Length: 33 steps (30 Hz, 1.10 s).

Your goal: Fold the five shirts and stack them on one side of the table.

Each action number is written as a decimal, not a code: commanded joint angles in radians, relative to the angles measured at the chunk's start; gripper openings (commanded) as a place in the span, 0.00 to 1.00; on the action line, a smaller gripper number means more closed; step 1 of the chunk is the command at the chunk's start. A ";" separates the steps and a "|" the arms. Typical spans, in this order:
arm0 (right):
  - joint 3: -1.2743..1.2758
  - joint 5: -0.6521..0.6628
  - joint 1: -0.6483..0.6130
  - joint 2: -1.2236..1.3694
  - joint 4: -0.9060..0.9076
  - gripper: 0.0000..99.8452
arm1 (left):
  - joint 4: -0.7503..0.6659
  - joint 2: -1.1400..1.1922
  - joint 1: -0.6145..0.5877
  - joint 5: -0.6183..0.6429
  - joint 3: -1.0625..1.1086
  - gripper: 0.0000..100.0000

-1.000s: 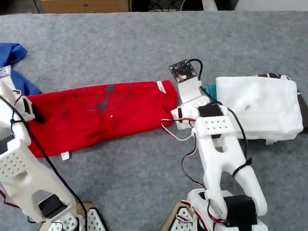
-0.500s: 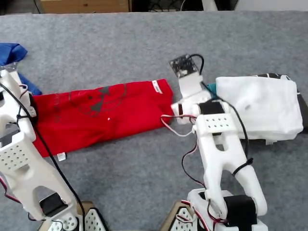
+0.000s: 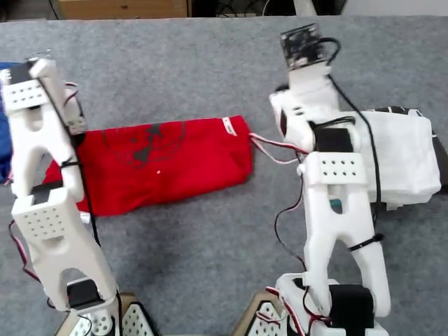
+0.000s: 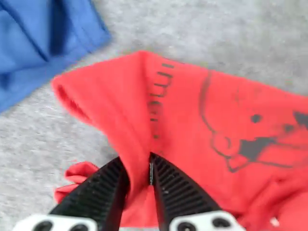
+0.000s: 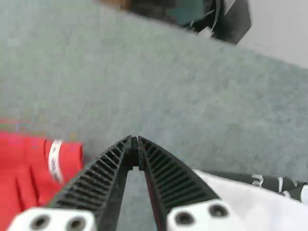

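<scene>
A red shirt with a dark print lies folded lengthwise across the middle of the grey table. My left gripper is shut on a raised fold at the shirt's left end, and the cloth hangs in a ridge from it. Beyond that end lies a blue shirt. My right gripper is shut on nothing. It hangs above bare table between the red shirt's labelled end and a folded white shirt. The white shirt tops a stack at the right.
A dark garment shows under the white shirt at the right edge. The blue shirt peeks out beside the left arm. Bare grey table stretches behind the red shirt and in front of it.
Both arms swung up and toward the far side. The right gripper left the red shirt's right end. The left gripper lifted the left end, which bunched to the right.
</scene>
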 commanded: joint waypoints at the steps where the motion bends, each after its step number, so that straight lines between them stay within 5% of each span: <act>1: -0.067 -0.041 0.051 -0.039 -0.077 0.01 | 0.014 -0.127 0.070 0.009 0.084 0.03; 8: -0.131 -0.051 0.095 -0.039 -0.086 0.01 | 0.014 -0.348 0.120 0.014 0.325 0.03; 15: -0.137 -0.048 0.157 -0.039 -0.086 0.01 | -0.003 -0.496 0.344 0.094 0.383 0.03; 24: -0.159 -0.048 0.203 -0.039 -0.084 0.01 | -0.199 -0.506 0.601 0.114 0.383 0.03; 33: -0.157 -0.048 0.222 -0.039 -0.092 0.01 | -0.443 -0.496 0.731 0.204 0.406 0.03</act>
